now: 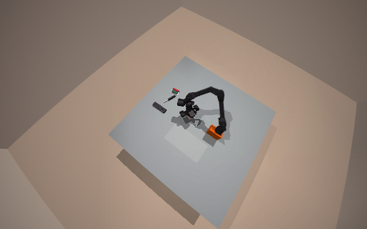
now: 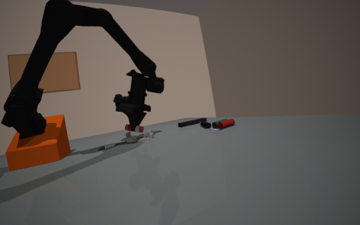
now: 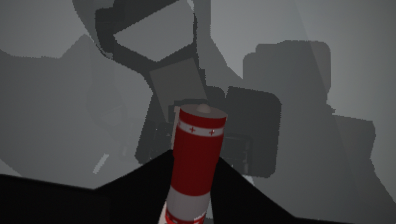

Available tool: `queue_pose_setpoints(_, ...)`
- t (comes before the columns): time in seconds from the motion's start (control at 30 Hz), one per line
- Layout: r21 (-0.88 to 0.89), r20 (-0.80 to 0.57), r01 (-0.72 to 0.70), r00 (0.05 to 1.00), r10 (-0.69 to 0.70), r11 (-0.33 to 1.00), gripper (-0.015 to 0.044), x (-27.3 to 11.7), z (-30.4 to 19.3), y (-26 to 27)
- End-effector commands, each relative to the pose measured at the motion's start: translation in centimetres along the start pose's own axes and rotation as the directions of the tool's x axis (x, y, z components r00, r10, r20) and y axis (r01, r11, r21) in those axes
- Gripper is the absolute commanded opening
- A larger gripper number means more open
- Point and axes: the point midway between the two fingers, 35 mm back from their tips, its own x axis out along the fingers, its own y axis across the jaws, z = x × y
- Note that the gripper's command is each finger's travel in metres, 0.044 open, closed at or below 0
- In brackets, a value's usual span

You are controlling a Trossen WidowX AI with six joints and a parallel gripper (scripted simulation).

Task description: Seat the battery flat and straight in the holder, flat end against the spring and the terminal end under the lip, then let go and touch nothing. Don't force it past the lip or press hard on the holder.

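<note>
The red battery (image 2: 129,127) (image 3: 197,172) with white bands is held crosswise between the fingertips. Its nubbed terminal end points away at the top of the wrist view; in the exterior view it lies nearly level, slightly tilted. My gripper (image 2: 136,127) (image 3: 193,160) is shut on the battery. The pale holder (image 2: 130,139) is on the table just below, with a small gap showing under the battery. One block end is at its left and a thinner raised end at its right. In the wrist view the battery hides most of it; the spring and lip cannot be told apart.
The orange base block (image 1: 211,132) (image 2: 35,154) carries the arm. A dark bar (image 1: 159,107) (image 2: 191,123), a dark-handled tool (image 1: 171,98) (image 2: 205,125), and red (image 2: 226,123) and green (image 2: 218,123) cylinders lie beyond the holder. A pale rectangle (image 1: 187,145) marks the table.
</note>
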Motion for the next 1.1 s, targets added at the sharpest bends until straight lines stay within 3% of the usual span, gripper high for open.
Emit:
queue_pose_setpoints(0.0, 0.003, 0.036, 0.002, 0.999, -0.002, 1.000, 0.0081, 0.2, -0.4, 0.0)
queue_pose_setpoints(1.07, 0.006, 0.237, -0.003, 0.971, 0.002, 1.000, 0.0081, 1.3, -1.6, 0.0)
